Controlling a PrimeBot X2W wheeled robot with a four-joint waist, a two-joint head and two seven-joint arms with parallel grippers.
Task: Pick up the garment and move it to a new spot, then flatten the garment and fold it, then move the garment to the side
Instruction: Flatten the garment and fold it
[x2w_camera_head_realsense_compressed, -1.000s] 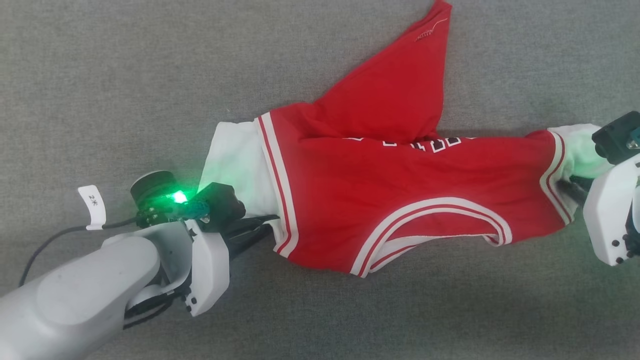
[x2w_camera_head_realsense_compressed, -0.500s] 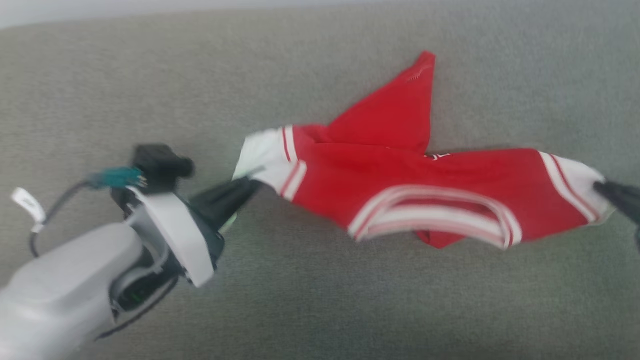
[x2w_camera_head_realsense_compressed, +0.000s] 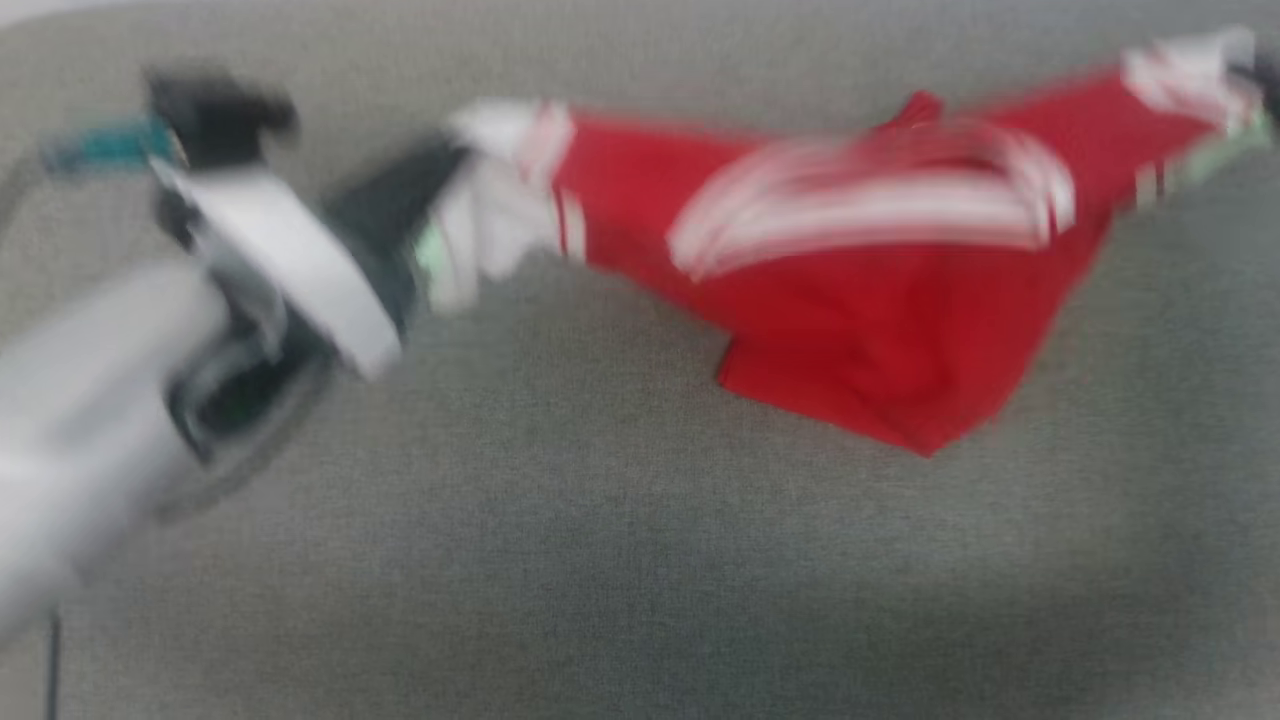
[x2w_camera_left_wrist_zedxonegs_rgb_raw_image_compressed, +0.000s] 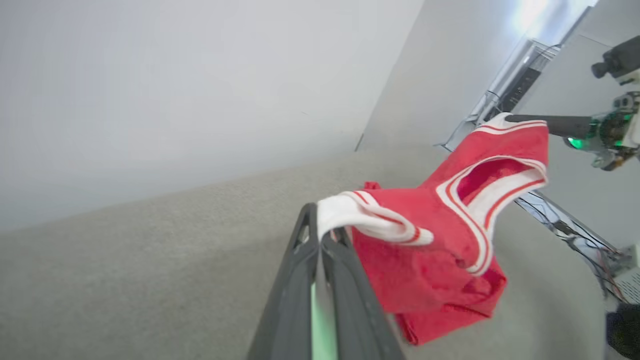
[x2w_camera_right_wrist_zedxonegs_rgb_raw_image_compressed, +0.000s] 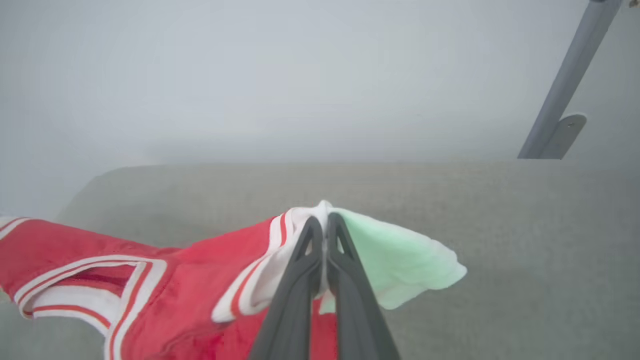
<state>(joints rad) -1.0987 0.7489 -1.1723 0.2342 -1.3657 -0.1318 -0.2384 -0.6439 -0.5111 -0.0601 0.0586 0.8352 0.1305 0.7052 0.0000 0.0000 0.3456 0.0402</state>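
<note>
The garment (x2w_camera_head_realsense_compressed: 880, 330) is off the surface (x2w_camera_head_realsense_compressed: 500, 580) now. A second ago it lay spread on the grey with a gripper at each sleeve, the right one's jaws not yet shut. Now both are clamped: the left gripper (x2w_camera_left_wrist_zedxonegs_rgb_raw_image_compressed: 318, 235) has its jaws pinched on one white sleeve end, and the right gripper (x2w_camera_right_wrist_zedxonegs_rgb_raw_image_compressed: 325, 225) on the other, with cloth bunched over the tips in each wrist view. The shirt hangs between them like a slack line, the striped neck opening high and the red body sagging to a point below. The head view has swung as well, so part of the shift there is the camera's own.

To my eye the pick-up is made and the carry to a new spot is under way; flattening and folding are all ahead. Only the sleeve ends are held, so the grip is thin, and a quick swing could pull a cuff free.

Much is hard to read. The head view is smeared by motion: the stripes blur into bands, and the right gripper is cut off at the top right corner. The chest emblem cannot be made out anywhere. Whether the lowest fold brushes the surface or hangs clear — I cannot tell. A green cast tints the cuff at the right gripper.
</note>
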